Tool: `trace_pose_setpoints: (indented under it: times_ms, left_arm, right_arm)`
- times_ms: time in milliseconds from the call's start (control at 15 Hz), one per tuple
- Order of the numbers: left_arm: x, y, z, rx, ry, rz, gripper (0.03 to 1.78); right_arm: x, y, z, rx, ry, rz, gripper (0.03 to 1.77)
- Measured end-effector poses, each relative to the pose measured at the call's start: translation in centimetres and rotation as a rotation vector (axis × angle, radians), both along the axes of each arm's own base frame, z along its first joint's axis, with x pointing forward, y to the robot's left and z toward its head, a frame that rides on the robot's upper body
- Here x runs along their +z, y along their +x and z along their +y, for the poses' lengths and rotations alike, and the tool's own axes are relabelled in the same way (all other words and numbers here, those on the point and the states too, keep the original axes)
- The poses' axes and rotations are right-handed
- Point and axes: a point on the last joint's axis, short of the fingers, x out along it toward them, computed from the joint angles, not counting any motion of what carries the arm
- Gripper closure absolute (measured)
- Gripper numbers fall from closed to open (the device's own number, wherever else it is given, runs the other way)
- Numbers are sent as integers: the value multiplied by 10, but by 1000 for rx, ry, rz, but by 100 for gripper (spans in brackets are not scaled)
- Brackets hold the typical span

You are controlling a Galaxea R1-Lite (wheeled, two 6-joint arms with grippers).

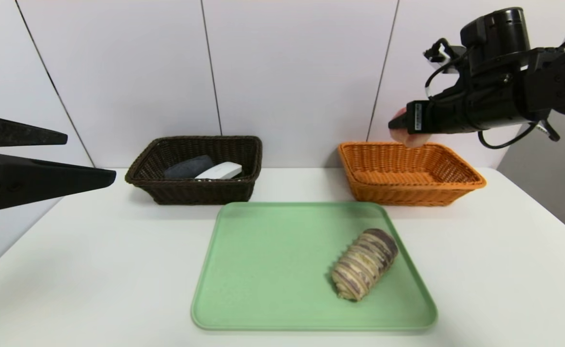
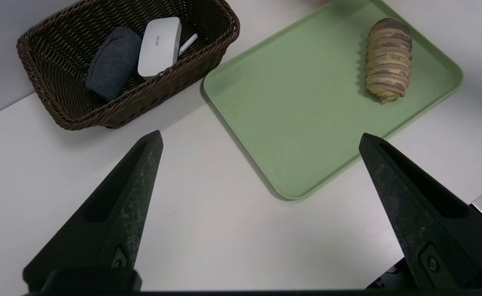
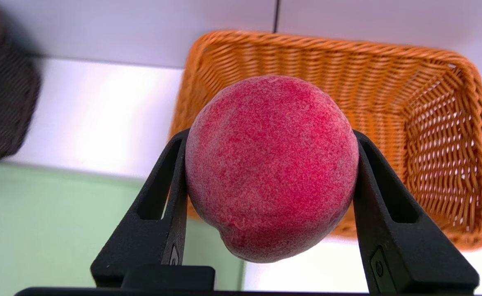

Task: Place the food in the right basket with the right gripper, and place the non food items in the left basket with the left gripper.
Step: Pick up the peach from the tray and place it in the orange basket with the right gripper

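Right gripper (image 3: 270, 172) raised above the orange basket's (image 1: 410, 176) rear-left rim, fingers clamped on either side of the peach (image 3: 270, 166). Left gripper (image 2: 259, 142) well left of that basket, fingers spread wide, holding nothing.

Lab-style test bench: bare white table (image 1: 504, 270), plain white panel wall (image 1: 292, 67).

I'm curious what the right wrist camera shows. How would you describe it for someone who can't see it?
The right gripper clamps a round pink-red peach between its two black fingers, held in the air above the empty orange-tan wicker basket. Part of a green tray and the white table show below, with a dark basket at the edge.
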Motion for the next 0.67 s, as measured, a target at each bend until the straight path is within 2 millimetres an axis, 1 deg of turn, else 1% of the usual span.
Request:
trace_pose_setpoints:
  times_ms: [400,467,667]
  left_arm:
    - [-1,0,0,1,1,5,12]
    - [-1,0,0,2,2,7,12]
    - [-2,1,0,2,2,8,12]
  right_arm:
    - [-61,60,-23,-92,-22,99,70]
    - [-71,68,-27,-103,-24,116,70]
    - [-89,85,-33,-123,-30,146,70]
